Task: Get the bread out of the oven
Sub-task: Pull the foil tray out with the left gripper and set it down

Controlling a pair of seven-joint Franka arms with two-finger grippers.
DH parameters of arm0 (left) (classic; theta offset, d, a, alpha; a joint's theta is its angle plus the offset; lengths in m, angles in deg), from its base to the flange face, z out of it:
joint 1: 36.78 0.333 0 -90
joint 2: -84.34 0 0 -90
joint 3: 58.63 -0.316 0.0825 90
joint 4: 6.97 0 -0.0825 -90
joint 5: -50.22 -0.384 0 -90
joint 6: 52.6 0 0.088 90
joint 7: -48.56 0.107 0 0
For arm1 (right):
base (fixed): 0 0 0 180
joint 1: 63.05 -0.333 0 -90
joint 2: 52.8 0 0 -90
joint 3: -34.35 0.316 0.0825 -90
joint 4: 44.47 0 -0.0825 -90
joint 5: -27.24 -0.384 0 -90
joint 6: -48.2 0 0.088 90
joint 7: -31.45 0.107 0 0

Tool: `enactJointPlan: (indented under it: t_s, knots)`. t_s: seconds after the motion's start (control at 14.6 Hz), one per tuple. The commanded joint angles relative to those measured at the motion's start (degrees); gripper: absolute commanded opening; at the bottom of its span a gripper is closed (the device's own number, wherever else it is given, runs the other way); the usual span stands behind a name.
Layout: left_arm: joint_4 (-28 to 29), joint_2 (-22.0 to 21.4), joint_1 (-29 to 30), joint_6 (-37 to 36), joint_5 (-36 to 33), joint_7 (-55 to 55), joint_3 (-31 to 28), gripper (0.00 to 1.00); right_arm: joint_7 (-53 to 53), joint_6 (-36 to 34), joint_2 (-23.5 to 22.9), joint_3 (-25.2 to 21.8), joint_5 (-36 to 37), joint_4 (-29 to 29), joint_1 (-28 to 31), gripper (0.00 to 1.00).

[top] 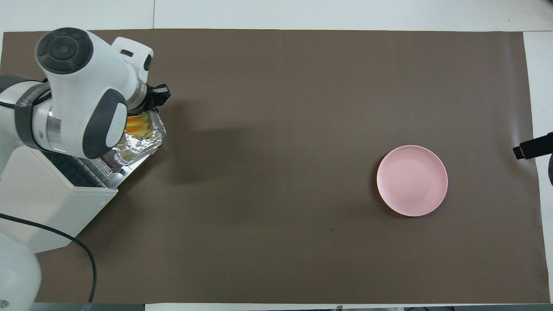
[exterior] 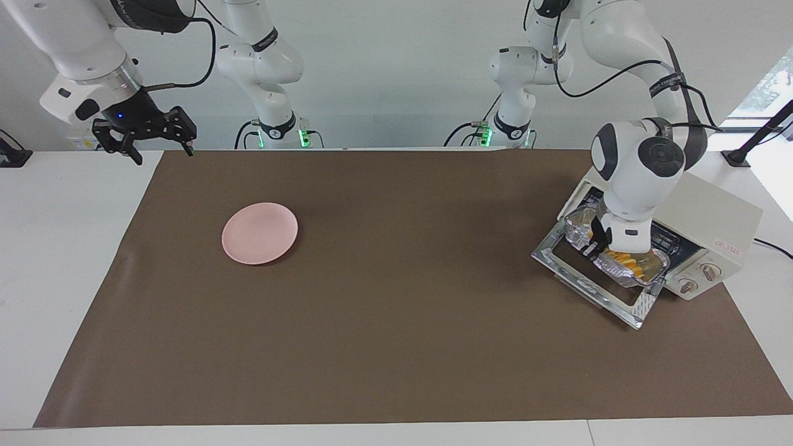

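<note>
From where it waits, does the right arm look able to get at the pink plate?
Probably yes. The right pincer hangs open near the mat's edge, at the same end of the table as the pink plate, with only bare brown mat between them. The left arm is busy at the oven.
</note>
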Motion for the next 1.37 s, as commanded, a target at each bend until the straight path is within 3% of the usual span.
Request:
enactJointPlan:
  t_s: [0.0, 0.34, 0.55, 0.96, 1.03, 1.1, 1.17, 1.3]
  knots:
    - [-4.82, 3.33, -5.91, -1.9, 4.32, 0.62, -0.98, 0.0, -0.77, -0.56, 1.06, 0.14, -0.93, 0.91, 0.43, 1.0]
    - [-7.11, 10.18, -19.29, -1.73, 4.06, 0.45, -1.16, 0.0, -0.77, -0.56, 1.06, 0.14, -0.93, 0.91, 0.43, 1.0]
    - [-6.5, 10.63, -23.42, -1.81, 3.97, -0.25, -1.25, 0.0, -0.77, -0.56, 1.06, 0.14, -0.93, 0.91, 0.43, 1.0]
    - [-3.42, 10.8, -23.96, 3.54, 4.06, -3.14, -1.16, 0.01, -0.86, -2.05, 1.15, 0.58, -0.84, 0.91, 0.34, 1.0]
    - [-3.59, 10.8, -23.96, 3.29, 4.14, -3.33, -1.25, 0.53, -1.21, -2.14, 1.24, 0.5, -0.93, 1.0, 0.86, 1.0]
    - [-3.77, 10.72, -23.96, 2.76, 4.15, -3.42, -1.42, 0.94, -1.3, -2.31, 1.33, 0.41, -0.93, 1.17, 0.95, 1.0]
    - [-4.03, 10.54, -23.88, 2.67, 4.23, -3.42, -1.51, 1.0, -1.13, -2.31, 1.33, 0.41, -0.93, 1.17, 0.87, 1.0]
    - [-5.0, 9.49, -22.91, 1.97, 4.67, -3.51, -1.77, 1.0, -0.69, -2.4, 1.5, 0.5, -0.93, 1.44, 0.34, 1.0]
